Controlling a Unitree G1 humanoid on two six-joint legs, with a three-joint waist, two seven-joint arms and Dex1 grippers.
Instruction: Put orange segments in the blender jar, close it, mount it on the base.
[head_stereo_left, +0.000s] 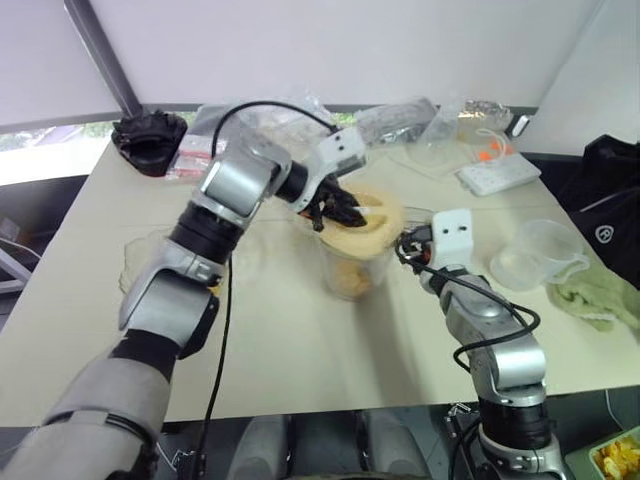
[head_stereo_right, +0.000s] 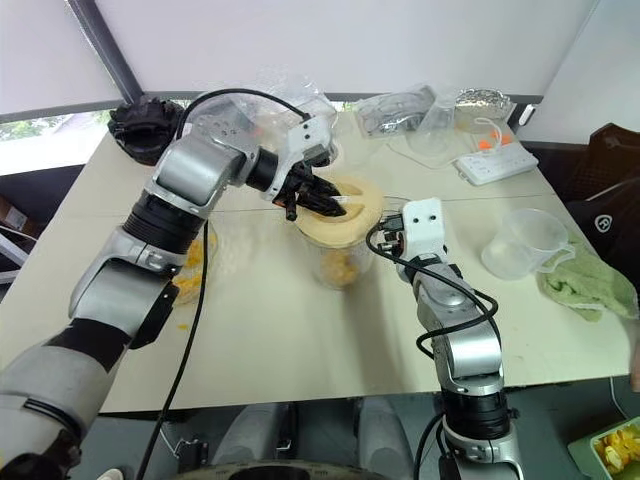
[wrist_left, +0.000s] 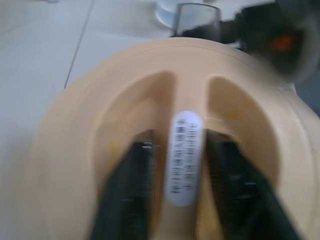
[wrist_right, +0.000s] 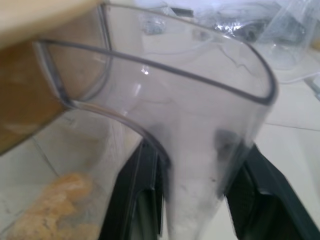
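Cream tabletop is carrying the blender jar at its centre, with the flat cream lid sitting on the jar's mouth.

Orange segments are lying inside the jar. From above, the left gripper is reaching down onto the lid, its two black fingers straddling the lid's raised centre ridge, slightly parted. Beside the jar, the right gripper is clamping the jar's clear handle between its fingers. Further right a clear measuring cup is standing next to a green cloth.
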